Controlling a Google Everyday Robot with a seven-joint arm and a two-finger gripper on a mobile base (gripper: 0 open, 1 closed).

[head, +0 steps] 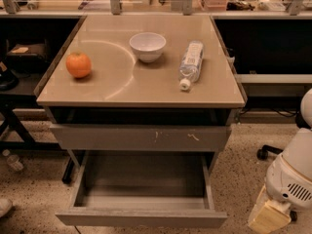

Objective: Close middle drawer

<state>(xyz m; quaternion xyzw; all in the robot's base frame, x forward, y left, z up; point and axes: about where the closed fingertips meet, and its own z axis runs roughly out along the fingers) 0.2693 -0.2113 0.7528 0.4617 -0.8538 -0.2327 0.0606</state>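
Note:
The middle drawer [141, 217] is pulled far out at the bottom of the table. It has a plain grey front, and its grey box interior [142, 182] holds nothing. Above it is a taller shut front with pale scratch marks [141, 137]. My gripper [267, 217] is the tan end of the white arm [292, 174] at the lower right. It hangs low beside the drawer's right front corner and is apart from it.
On the tan tabletop [117, 84] are an orange [78, 64], a white bowl [147, 46] and a plastic bottle lying on its side [190, 64]. Dark shelving flanks the table on both sides. A chair caster [263, 153] stands on the speckled floor at the right.

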